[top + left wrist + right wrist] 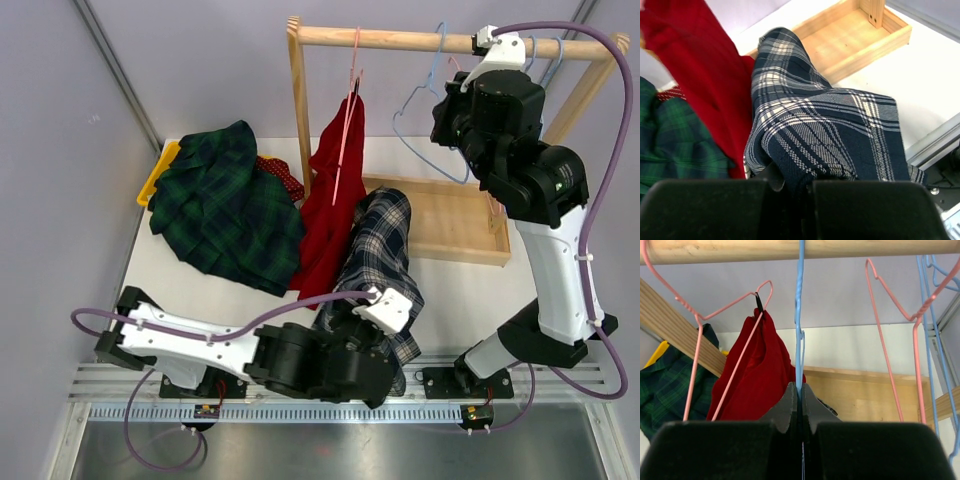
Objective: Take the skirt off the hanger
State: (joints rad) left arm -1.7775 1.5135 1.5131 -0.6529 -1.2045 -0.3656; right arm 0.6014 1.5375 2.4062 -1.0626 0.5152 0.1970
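Note:
A navy and white plaid skirt (382, 250) hangs from my left gripper, held up above the table; it fills the left wrist view (825, 125). My left gripper (350, 335) (790, 182) is shut on the skirt's near fold. A bare light blue wire hanger (425, 105) (799, 315) hangs from the wooden rail (420, 40) (790, 249). My right gripper (445, 100) (800, 390) is shut on the blue hanger's wire just below its hook.
A red skirt (335, 190) (755, 375) hangs on a pink hanger (352, 90) left of the blue one. More pink and blue hangers (920, 320) hang at the right. A green plaid garment (225, 205) lies over a yellow bin (158, 170). The rack's wooden base tray (450, 220) stands behind.

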